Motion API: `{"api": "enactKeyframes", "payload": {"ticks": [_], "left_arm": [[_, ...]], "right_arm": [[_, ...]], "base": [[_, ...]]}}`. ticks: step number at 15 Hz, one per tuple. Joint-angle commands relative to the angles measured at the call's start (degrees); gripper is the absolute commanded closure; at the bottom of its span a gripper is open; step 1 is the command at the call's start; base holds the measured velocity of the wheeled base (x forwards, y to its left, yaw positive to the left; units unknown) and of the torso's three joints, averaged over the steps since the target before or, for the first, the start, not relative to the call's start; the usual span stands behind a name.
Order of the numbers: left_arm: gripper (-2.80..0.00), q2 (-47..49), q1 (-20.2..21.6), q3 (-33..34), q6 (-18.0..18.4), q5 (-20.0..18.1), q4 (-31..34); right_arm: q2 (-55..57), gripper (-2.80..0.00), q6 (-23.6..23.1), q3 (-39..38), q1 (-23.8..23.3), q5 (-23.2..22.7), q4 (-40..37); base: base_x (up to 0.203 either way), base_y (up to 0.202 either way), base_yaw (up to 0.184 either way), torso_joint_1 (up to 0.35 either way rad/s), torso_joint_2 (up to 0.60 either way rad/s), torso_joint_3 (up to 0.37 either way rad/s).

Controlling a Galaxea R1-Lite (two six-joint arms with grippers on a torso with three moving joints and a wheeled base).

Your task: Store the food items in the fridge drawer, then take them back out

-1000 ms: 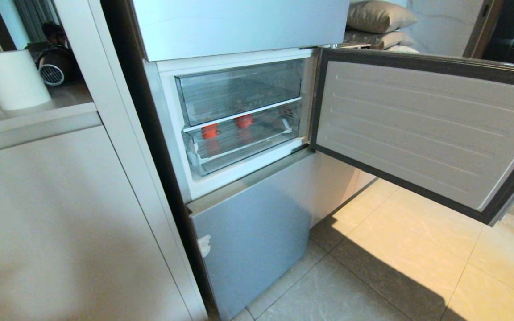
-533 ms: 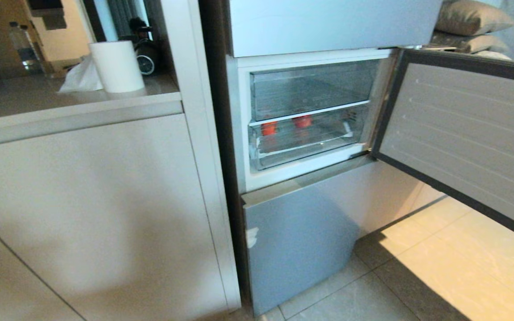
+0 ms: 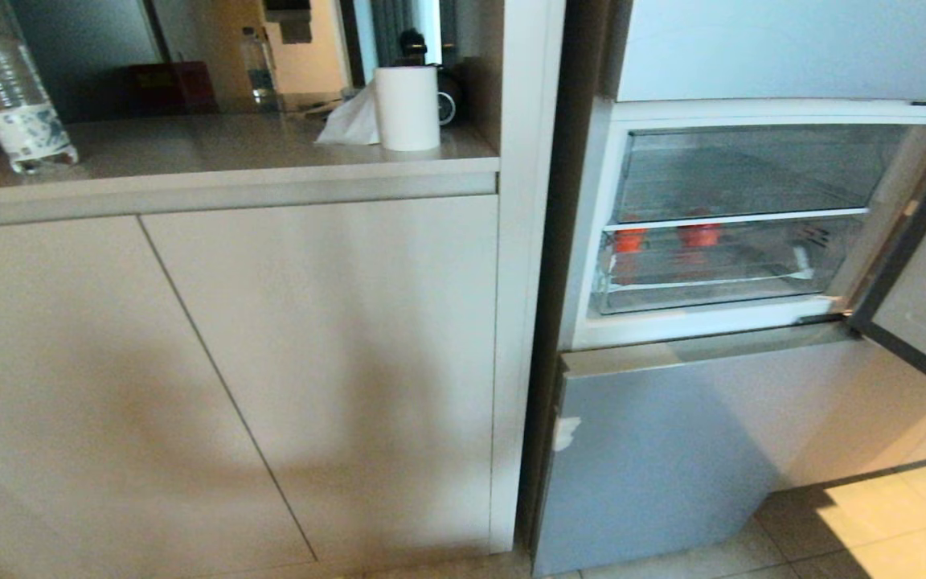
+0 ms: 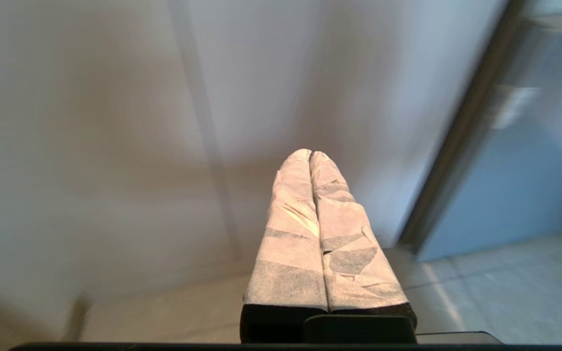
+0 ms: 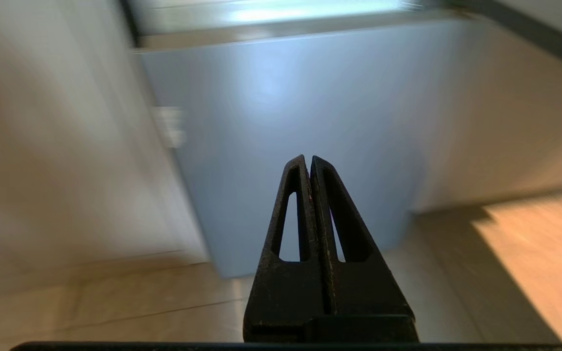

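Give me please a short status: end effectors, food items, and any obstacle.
Left end effector shut, empty; right end effector shut, empty. Two food items inside fridge drawer, fridge door open. Nothing blocks the drawer.

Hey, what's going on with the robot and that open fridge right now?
Nothing is being handled. The fridge has its middle door swung open, and the two food items sit inside the clear fridge drawer, which is pushed in. Both grippers, left and right, are shut and empty, low by the cabinet and bottom door.
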State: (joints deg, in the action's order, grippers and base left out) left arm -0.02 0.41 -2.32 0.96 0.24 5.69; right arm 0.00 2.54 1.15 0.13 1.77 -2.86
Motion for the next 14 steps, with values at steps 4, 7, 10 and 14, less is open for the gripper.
{"api": "enactKeyframes", "payload": {"ticks": [4, 7, 10, 14], "left_arm": [[0.0, 0.02, 0.02, 0.03, 0.0, 0.02, 0.02], [0.0, 0.02, 0.02, 0.03, 0.0, 0.02, 0.02], [0.0, 0.02, 0.02, 0.03, 0.0, 0.02, 0.02], [0.0, 0.02, 0.02, -0.06, 0.0, 0.02, 0.02]], "right_arm": [[0.0, 0.0, -0.07, 0.0, 0.04, -0.1, -0.04], [0.04, 0.0, -3.4, -0.16, 0.04, -0.72, -0.04], [1.07, 0.0, -4.67, 4.15, 0.04, -0.39, -0.48], [22.13, 0.0, -0.48, 13.2, 0.07, -0.6, -1.24]], "base": [[0.0, -0.011, 0.172, 0.003, 0.0, 0.0], [0.0, -0.004, 0.066, 0.002, 0.0, 0.0], [0.0, 0.0, 0.0, 0.0, 0.0, 0.0], [0.0, 0.0, 0.0, 0.0, 0.0, 0.0]]}}
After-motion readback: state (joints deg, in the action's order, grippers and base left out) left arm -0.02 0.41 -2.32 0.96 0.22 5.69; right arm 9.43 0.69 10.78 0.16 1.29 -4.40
